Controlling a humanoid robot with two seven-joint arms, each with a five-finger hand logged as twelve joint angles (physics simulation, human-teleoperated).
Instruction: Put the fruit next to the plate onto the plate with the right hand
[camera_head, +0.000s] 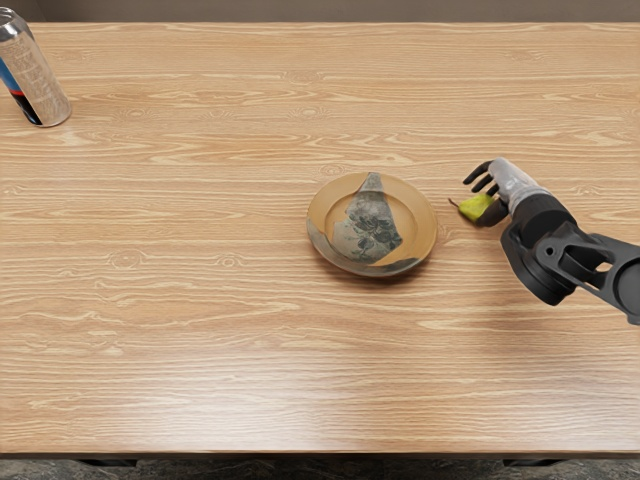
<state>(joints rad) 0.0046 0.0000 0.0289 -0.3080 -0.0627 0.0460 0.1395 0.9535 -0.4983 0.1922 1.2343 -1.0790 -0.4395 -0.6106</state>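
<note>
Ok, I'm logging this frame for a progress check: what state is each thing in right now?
fruit: just right of the plate, not on it, held by the right hand.
right hand: fingers curled around the fruit.
plate: lying flat on the table, no fruit on it.
can: standing upright at the far left corner, nothing touching it.
left hand: out of view.

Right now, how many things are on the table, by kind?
Plate: 1, at the centre
Fruit: 1, yellow-green, right of the plate, at the right hand
Can: 1, far left corner
Total: 3
</note>
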